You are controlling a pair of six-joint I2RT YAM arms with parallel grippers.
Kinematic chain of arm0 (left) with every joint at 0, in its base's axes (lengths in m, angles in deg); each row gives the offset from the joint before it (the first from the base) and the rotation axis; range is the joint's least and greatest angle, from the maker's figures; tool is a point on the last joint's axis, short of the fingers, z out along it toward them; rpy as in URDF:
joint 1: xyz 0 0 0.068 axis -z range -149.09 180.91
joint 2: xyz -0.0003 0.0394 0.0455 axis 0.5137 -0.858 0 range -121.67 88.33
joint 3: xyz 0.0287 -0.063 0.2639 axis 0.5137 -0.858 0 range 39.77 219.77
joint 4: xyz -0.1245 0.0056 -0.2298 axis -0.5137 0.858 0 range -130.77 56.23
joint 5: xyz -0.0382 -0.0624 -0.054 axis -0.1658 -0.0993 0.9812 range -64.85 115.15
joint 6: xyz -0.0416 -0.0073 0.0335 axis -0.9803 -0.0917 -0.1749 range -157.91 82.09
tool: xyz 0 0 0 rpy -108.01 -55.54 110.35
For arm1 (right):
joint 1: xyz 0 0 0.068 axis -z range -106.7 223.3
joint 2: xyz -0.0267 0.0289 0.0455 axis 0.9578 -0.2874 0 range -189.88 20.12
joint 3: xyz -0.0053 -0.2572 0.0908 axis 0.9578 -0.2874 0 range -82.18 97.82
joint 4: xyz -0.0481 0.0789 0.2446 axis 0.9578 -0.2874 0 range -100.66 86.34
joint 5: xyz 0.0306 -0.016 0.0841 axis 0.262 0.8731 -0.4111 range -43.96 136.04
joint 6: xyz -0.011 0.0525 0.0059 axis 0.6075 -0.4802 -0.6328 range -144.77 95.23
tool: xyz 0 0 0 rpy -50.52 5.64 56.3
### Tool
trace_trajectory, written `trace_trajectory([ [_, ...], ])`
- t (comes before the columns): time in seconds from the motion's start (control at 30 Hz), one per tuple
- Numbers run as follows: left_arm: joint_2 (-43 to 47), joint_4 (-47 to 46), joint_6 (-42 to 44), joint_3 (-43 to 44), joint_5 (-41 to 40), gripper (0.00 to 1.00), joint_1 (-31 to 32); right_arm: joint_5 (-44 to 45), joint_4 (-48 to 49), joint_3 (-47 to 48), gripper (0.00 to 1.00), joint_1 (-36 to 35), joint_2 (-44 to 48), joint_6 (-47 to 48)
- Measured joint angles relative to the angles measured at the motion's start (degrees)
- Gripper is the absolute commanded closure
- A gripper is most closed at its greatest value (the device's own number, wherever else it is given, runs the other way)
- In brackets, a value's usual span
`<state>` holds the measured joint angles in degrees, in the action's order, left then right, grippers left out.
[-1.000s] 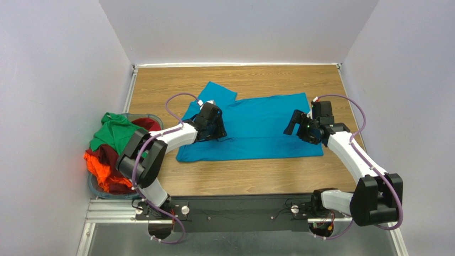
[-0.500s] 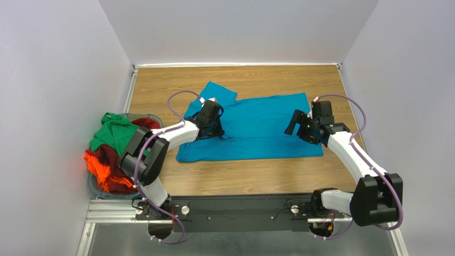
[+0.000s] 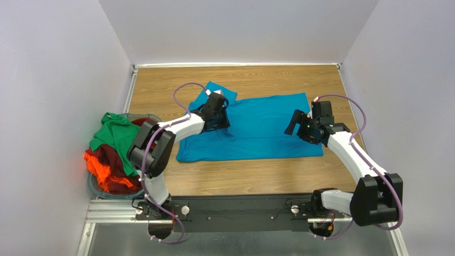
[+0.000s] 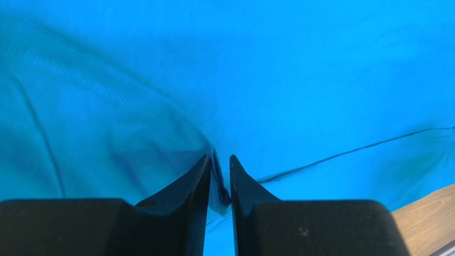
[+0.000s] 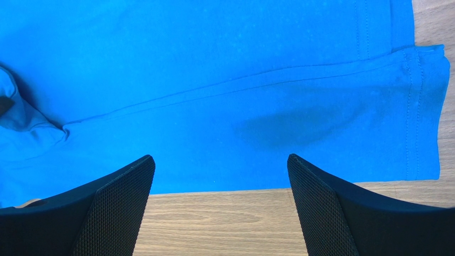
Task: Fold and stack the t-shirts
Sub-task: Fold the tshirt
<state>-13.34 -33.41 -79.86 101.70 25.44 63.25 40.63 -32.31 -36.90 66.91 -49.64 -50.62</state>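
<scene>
The teal-blue t-shirt (image 3: 261, 128) lies spread on the wooden table, partly folded, one sleeve pointing to the far left. My left gripper (image 3: 220, 106) is shut on a pinch of its cloth near the left end; the left wrist view shows the fold (image 4: 220, 181) between the near-closed jaws (image 4: 219, 165). My right gripper (image 3: 295, 124) is open and empty above the shirt's right part; its wrist view shows the shirt's near hem (image 5: 267, 133) and bare wood between the fingers (image 5: 221, 165). The green (image 3: 113, 133), dark red (image 3: 109, 157) and orange (image 3: 101, 170) t-shirts are heaped in the basket.
A grey-blue round basket (image 3: 96, 186) stands at the table's left edge, near the left arm's base. White walls enclose the table on the left, back and right. Bare wood (image 3: 240, 178) runs between the shirt and the arms' mounting rail.
My left gripper has moved toward the far side of the table, carrying the pinched cloth of the teal-blue shirt with it. The right arm has not moved.
</scene>
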Motion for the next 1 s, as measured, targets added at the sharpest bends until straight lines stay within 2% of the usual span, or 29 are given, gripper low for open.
trace_trajectory([
  [0.47,-6.6,0.0,2.6,10.0,0.4,0.70,0.0,0.3,0.0,0.0,0.00,0.0,0.0,0.0],
  [0.53,-7.4,0.2,3.0,11.9,0.4,0.55,0.0,0.5,0.0,0.0,0.00,0.0,0.0,0.0],
  [0.57,-7.6,0.3,3.4,12.6,0.4,0.43,0.0,0.5,0.0,0.0,0.00,0.0,0.0,0.0],
  [0.6,-7.8,0.7,3.8,13.6,0.3,0.21,0.0,0.5,0.0,0.0,0.00,0.0,0.1,0.1],
  [0.67,-7.7,1.1,4.2,14.6,-0.2,0.02,0.0,0.3,0.0,0.0,0.00,0.0,0.3,0.4],
  [0.83,-5.2,1.9,4.5,12.9,-2.6,0.02,0.0,-4.4,0.0,0.0,0.00,0.0,2.0,2.6],
  [1.0,5.0,2.4,4.1,3.8,-5.4,0.02,-0.3,-10.7,1.9,0.3,0.00,-2.1,2.3,3.7],
])
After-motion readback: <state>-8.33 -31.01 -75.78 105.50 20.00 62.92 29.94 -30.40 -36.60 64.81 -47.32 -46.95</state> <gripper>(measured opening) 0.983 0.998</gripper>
